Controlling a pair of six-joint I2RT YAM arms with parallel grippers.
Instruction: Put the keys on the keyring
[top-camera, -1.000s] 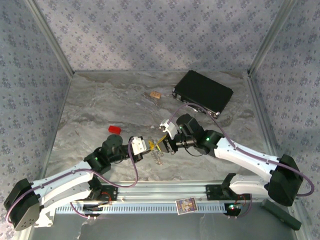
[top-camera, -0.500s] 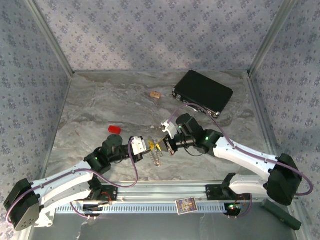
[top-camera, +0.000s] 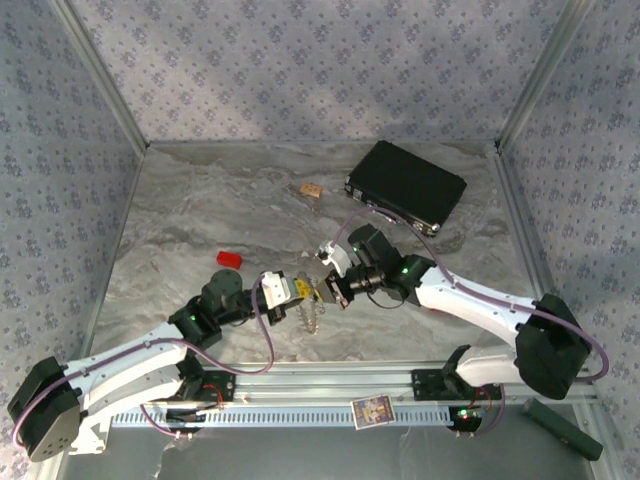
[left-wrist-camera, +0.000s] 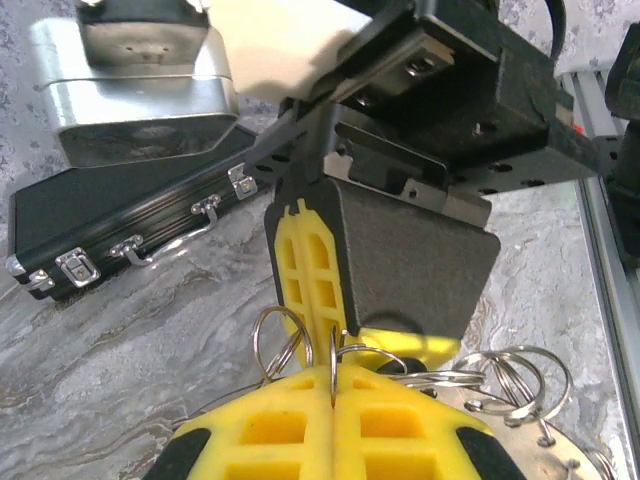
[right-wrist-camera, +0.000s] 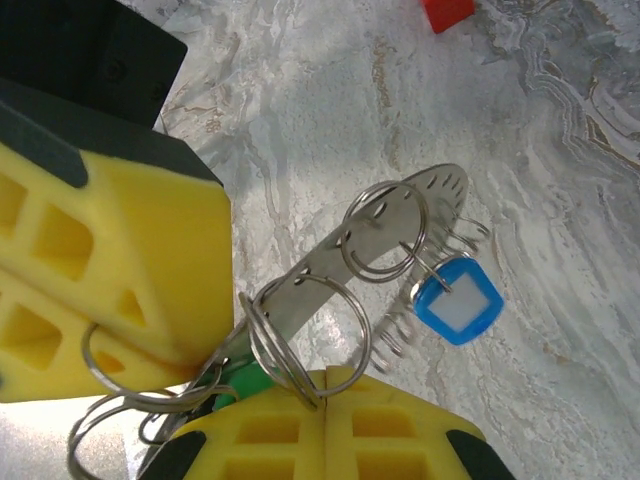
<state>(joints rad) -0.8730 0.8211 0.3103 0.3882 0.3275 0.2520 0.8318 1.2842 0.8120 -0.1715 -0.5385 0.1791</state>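
Note:
My two grippers meet tip to tip at the table's front centre. The keyring is a flat silvery band with holes that carries several wire split rings. It hangs between the grippers, and in the top view the keyring dangles below them. My right gripper is shut on one split ring. My left gripper is shut on another thin ring, edge-on between its yellow pads. A blue-headed key hangs from a ring on the band. A green key head peeks out beside my right gripper's pads.
A black case with metal latches lies at the back right. A red block sits left of centre, and a small tan piece lies near the back. A small card rests on the front rail.
My right gripper has closed on the split ring, and its arm has shifted slightly left. The left arm holds still with its grip unchanged.

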